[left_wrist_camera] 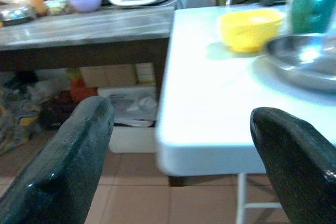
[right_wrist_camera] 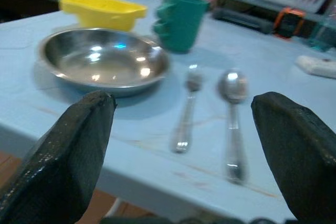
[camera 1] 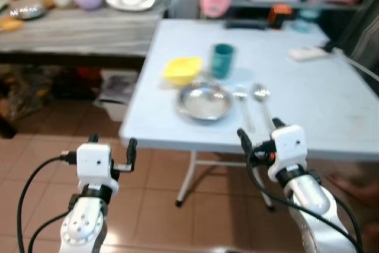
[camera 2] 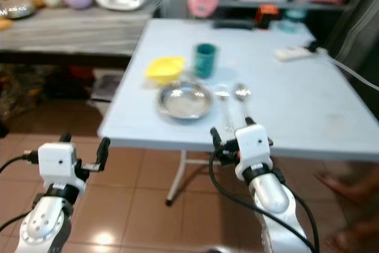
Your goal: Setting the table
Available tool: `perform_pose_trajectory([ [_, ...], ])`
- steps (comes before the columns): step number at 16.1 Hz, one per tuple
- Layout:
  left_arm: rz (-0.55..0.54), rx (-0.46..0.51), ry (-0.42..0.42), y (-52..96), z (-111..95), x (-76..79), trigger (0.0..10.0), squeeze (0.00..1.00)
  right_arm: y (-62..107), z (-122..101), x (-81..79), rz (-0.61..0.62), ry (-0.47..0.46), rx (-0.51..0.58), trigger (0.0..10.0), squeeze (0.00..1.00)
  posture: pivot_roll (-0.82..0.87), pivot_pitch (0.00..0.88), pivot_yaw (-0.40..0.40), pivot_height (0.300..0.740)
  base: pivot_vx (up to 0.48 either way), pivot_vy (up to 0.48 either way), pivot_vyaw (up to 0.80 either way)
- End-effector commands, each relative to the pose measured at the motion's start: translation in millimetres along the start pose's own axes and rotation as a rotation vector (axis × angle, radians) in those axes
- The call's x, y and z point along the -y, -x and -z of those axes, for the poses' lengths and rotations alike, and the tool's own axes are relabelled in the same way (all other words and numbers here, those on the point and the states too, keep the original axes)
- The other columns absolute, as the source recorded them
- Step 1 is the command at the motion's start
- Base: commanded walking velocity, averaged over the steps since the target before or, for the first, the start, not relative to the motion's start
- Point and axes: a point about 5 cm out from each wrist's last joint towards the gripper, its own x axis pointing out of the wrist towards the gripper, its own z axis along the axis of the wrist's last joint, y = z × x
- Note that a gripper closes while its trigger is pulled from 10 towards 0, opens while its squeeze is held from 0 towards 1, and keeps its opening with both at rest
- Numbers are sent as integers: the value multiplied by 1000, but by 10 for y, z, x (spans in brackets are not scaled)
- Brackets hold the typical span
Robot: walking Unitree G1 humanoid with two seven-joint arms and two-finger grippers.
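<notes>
- Table (camera 1: 308, 105): steel plate (camera 1: 204, 100), with yellow bowl (camera 1: 182, 69) at 11 o'clock, green cup (camera 1: 222, 60) at 1, fork (camera 1: 243, 106) and spoon (camera 1: 262, 98) at 3.
- Left gripper (camera 1: 110, 146) and right gripper (camera 1: 257, 133): both released, off the table's near edge.
- Counter (camera 1: 77, 31) at 10 o'clock.

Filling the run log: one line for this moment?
left tool open, off table | right tool open near spoon | fork beside steel plate

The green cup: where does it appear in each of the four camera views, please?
Left eye view: green cup sits near the table's middle, behind the steel plate.
Right eye view: same spot, right of the yellow bowl.
Left wrist view: at the upper right corner, cut by the edge, beside the yellow bowl.
Right wrist view: top centre, behind the plate and fork.
Shared landmark: the steel plate.
</notes>
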Motion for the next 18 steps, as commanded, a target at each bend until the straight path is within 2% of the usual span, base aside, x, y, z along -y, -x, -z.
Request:
perform_pose_trajectory([
  [1,-5,11,12,3,-20,12,10000,0,-13,-35,17,-4,10,11,10000,0,-138,95,42,740,0,0,0],
  [11,-33,51,25,-84,-106,-4,10000,0,-118,-96,-53,-63,5,50,10000,0,-134,91,45,740,0,0,0],
  [15,-17,54,34,-94,-113,0,10000,0,-156,-159,-134,-127,61,95,10000,0,-131,88,46,740,0,0,0],
  [18,0,57,40,-82,-119,22,10000,0,-142,-140,-158,-129,54,89,10000,0,-126,90,46,740,285,0,0],
])
